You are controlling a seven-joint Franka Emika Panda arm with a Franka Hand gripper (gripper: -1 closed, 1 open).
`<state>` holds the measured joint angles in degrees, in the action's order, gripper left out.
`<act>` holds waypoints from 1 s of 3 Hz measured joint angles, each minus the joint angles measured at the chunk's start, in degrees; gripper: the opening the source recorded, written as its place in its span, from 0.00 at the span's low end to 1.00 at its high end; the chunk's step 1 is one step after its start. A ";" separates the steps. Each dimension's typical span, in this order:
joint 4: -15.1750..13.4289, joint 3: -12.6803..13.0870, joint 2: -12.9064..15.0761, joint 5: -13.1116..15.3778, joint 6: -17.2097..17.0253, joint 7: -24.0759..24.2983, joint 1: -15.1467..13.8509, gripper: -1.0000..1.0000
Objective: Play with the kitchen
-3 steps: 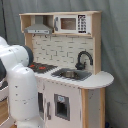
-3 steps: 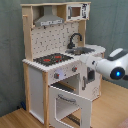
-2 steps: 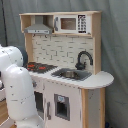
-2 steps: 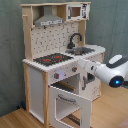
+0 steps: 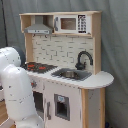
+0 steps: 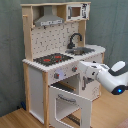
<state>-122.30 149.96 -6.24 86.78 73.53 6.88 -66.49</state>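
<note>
One white arm point(image 6: 107, 75) closest to camera in the second exterior view, reaching in from the second exterior view's right toward the kitchen point(image 6: 60, 60) front, just under the stovetop point(image 6: 52, 58) edge. End effector point(image 6: 76, 69) sits at the control panel above the open oven door point(image 6: 70, 105); can't tell if its fingers are open or closed. Door hangs swung out. Further back: sink point(image 6: 82, 50), black faucet point(image 6: 74, 39), tile-patterned backsplash, grey hood point(image 6: 49, 20). Kitchen stands on wood floor point(image 6: 15, 120).

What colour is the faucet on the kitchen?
Black. The faucet curves over the sink; it shows best in the first exterior view.
</note>
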 joint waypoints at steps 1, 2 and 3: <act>-5.45 -0.11 0.47 2.61 0.08 -0.15 0.27 1.00; -10.44 -0.92 2.39 5.27 0.03 -0.20 0.05 1.00; -15.10 -1.64 6.30 8.39 0.16 -0.64 -0.70 1.00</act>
<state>-137.40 148.32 0.05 95.17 73.68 6.24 -67.19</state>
